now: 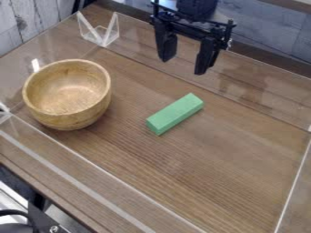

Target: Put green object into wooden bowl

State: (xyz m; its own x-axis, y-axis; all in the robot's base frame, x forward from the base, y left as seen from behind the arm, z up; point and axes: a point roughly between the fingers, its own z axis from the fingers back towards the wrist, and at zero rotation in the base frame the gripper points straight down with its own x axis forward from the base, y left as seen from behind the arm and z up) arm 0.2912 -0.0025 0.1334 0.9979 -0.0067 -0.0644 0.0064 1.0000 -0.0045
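Note:
The green object (175, 114) is a small bright green bar lying flat on the wooden table, slanted, near the middle. The wooden bowl (68, 93) sits to its left, round, light tan, with nothing inside. My gripper (183, 53) hangs above the far part of the table, pointing down, its two dark fingers apart and nothing between them. It is behind and above the green bar, touching neither the bar nor the bowl.
A low clear plastic wall (55, 164) runs around the table (231, 173) top. A small clear triangular stand (97, 32) is at the back left. Bare wood lies in front of and to the right of the green bar.

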